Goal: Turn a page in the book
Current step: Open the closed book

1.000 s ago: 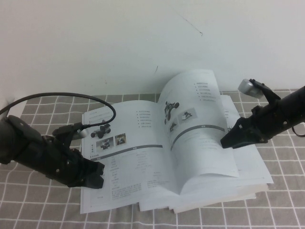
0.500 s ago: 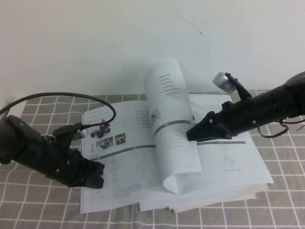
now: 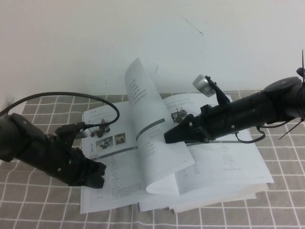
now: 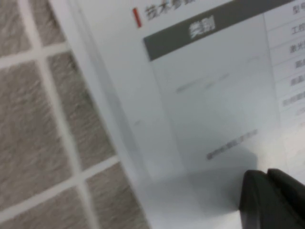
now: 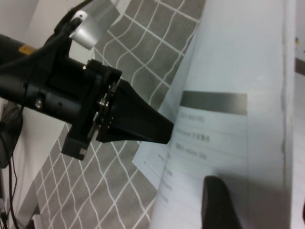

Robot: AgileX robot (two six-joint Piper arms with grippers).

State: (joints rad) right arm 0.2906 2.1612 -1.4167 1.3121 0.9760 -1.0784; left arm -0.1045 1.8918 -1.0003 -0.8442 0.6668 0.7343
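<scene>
Since 0.5 s ago, right claw [image 3: 170, 137], open, swept the page [image 3: 147, 119] past the spine. Left claw [image 3: 95, 180], closed, pins the book [image 3: 228, 167]. Page could buckle underneath.

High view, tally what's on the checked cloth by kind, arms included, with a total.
Books: 1, the book, open, the page lifted mid-turn
Grippers: 2, left gripper on the book's left corner, right gripper against the page
Total: 3

glossy paper page [image 3: 147, 138], rough woven checked cloth [image 3: 43, 107], matt black plastic arms
</scene>
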